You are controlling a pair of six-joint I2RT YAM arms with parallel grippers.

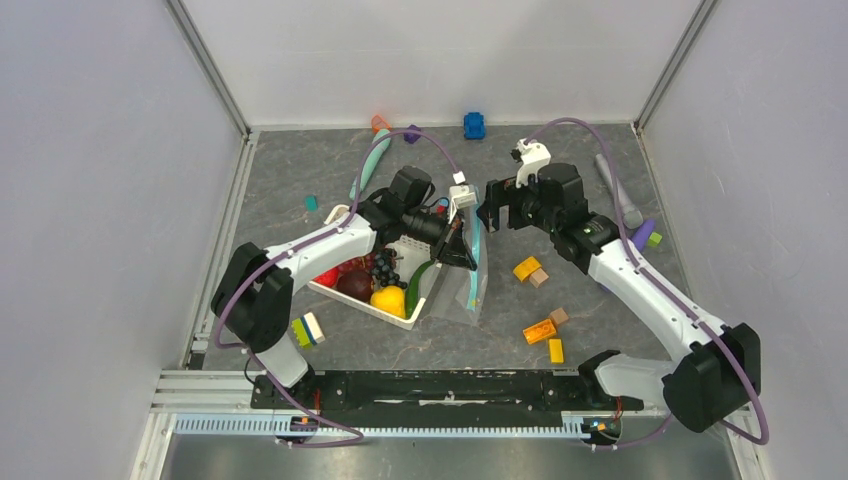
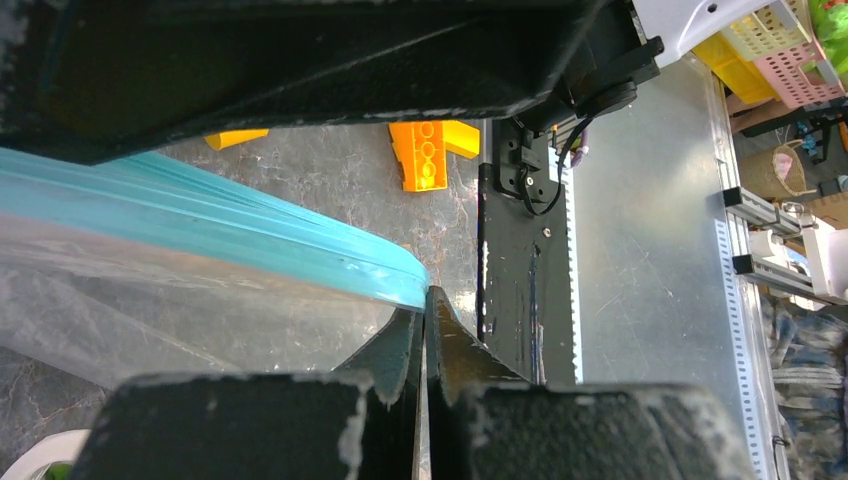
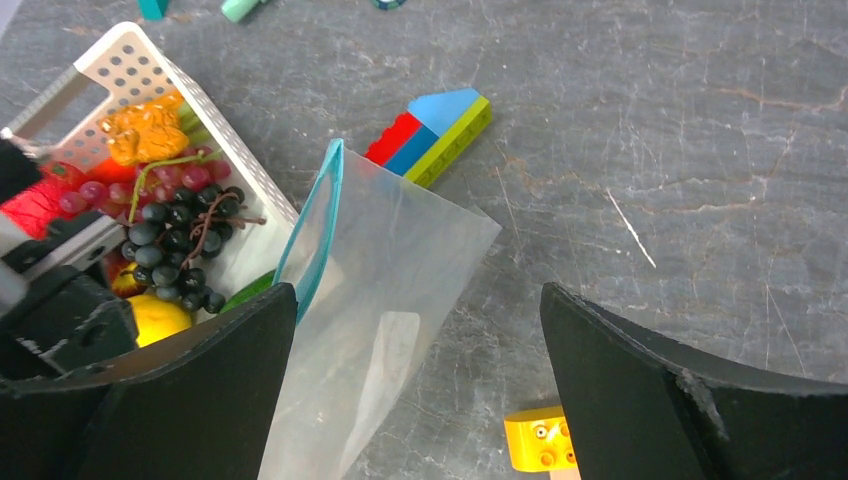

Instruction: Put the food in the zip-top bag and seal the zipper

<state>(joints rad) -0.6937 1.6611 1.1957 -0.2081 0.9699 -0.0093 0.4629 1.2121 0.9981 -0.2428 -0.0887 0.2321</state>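
The clear zip-top bag (image 1: 466, 292) hangs upright beside the white mesh basket (image 1: 345, 301), with its light-blue zipper (image 1: 478, 248) along the top edge. My left gripper (image 1: 462, 257) is shut on that zipper (image 2: 250, 225) partway along, and its jaws (image 2: 425, 300) are pressed together there. The food lies in the basket: a red piece (image 1: 327, 277), a maroon one (image 1: 355, 285), a yellow one (image 1: 388, 300), grapes (image 1: 383, 265) and a green pod (image 1: 420, 282). My right gripper (image 1: 500, 212) hovers open above the bag (image 3: 400, 250), fingers wide apart and holding nothing.
Loose blocks lie right of the bag: yellow (image 1: 527, 267), orange (image 1: 540, 330), yellow (image 1: 556, 350). A multicolour block (image 1: 308, 330) sits near the left arm's base. A teal marker-shaped toy (image 1: 372, 165) and a blue toy (image 1: 474, 125) lie at the back.
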